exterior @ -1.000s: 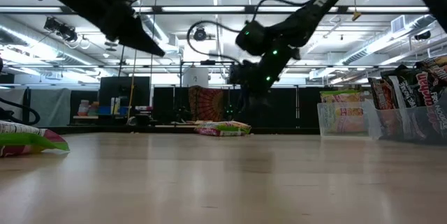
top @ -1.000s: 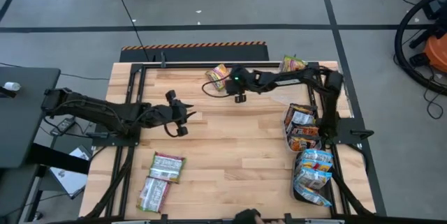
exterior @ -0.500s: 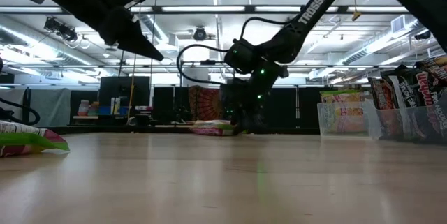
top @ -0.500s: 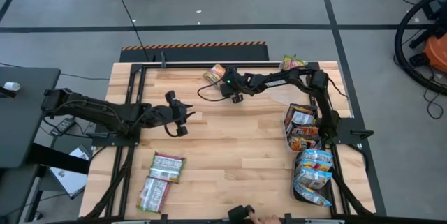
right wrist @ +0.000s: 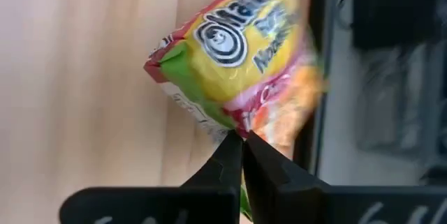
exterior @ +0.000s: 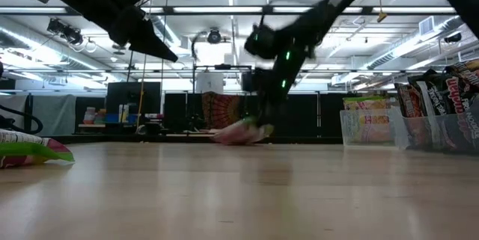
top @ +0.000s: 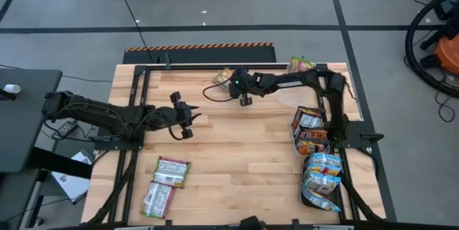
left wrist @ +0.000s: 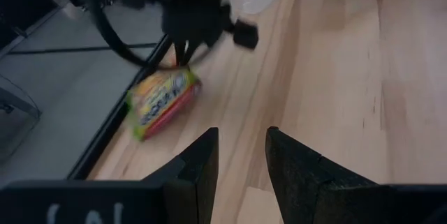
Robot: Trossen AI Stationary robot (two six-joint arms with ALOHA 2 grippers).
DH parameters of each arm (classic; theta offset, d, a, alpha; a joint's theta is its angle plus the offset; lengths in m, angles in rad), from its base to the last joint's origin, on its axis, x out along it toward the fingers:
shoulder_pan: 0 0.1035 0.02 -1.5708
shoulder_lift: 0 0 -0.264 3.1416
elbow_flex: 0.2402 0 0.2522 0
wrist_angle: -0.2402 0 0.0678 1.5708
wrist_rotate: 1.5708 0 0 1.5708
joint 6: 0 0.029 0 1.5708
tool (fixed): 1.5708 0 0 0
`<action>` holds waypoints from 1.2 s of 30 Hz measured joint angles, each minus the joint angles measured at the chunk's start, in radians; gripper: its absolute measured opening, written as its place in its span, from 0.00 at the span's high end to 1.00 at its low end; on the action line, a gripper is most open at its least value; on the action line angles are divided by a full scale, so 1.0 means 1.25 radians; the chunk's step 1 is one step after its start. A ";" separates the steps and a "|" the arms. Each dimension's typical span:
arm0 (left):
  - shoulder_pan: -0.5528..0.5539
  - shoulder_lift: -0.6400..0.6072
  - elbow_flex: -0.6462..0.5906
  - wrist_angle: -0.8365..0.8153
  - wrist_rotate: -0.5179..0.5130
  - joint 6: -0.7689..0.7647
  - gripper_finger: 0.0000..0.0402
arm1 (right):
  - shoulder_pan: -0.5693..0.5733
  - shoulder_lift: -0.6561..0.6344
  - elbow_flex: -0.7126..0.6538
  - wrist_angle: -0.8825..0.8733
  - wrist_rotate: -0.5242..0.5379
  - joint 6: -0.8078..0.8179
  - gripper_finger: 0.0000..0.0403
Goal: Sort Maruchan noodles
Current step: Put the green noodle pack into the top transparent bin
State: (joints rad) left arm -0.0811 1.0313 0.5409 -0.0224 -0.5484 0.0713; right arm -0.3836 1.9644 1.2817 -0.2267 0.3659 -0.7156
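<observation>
Gripping noodle packet (right wrist: 234, 56), right gripper (right wrist: 241, 144) still low

Two arms over bench (top: 237, 144), one gripper each: left gripper (top: 188, 121), right gripper (top: 239, 91). Loose packets on bench: three. Two silver-green packets (top: 165, 182) near front-left corner. One yellow-green packet (top: 224, 77) at back edge, at right gripper. One more packet (top: 301, 64) in clear bin at back-right corner. Right edge: trays (top: 315, 169) crammed with packets, exact count can't tell.
</observation>
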 joint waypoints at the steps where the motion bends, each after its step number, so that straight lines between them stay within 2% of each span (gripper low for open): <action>1: -0.003 0.000 0.007 0.000 0.000 0.011 0.69 | 0.005 -0.028 0.013 -0.061 0.000 0.038 0.98; 5: -0.011 0.000 0.041 0.001 0.002 0.046 0.69 | 0.013 -0.135 0.099 -0.382 -0.007 0.211 0.98; 8: -0.011 0.000 0.058 0.009 0.012 0.062 0.69 | -0.015 -0.215 0.177 -0.631 -0.031 0.344 0.98; 11: -0.011 0.000 0.061 0.034 0.063 0.063 0.69 | -0.077 -0.288 0.218 -0.814 -0.094 0.474 0.98; 13: -0.011 0.000 0.061 0.063 0.116 0.062 0.69 | -0.123 -0.333 0.217 -0.887 -0.136 0.535 0.98; 16: -0.012 0.000 0.061 0.104 0.204 0.059 0.69 | -0.189 -0.398 0.180 -0.936 -0.156 0.577 0.98; 19: -0.016 0.001 0.061 0.137 0.266 0.056 0.69 | -0.248 -0.443 0.112 -0.928 -0.196 0.591 0.98; 22: -0.031 0.001 0.061 0.155 0.281 0.057 0.69 | -0.286 -0.472 0.041 -0.907 -0.258 0.590 0.98; 24: -0.041 0.001 0.061 0.155 0.282 0.057 0.69 | -0.303 -0.474 -0.005 -0.894 -0.266 0.587 0.98; 28: -0.064 0.001 0.061 0.157 0.282 0.057 0.69 | -0.334 -0.451 -0.063 -0.897 -0.277 0.585 0.98; 32: -0.079 0.001 0.061 0.168 0.282 0.058 0.69 | -0.351 -0.390 -0.049 -0.919 -0.326 0.553 0.98; 36: -0.078 0.001 0.061 0.166 0.281 0.057 0.69 | -0.378 -0.306 0.020 -0.967 -0.262 0.541 0.98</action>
State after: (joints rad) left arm -0.1790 1.0321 0.6170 0.1846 -0.1971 0.1429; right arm -0.8557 1.5818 1.3063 -1.4356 0.0386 -0.0392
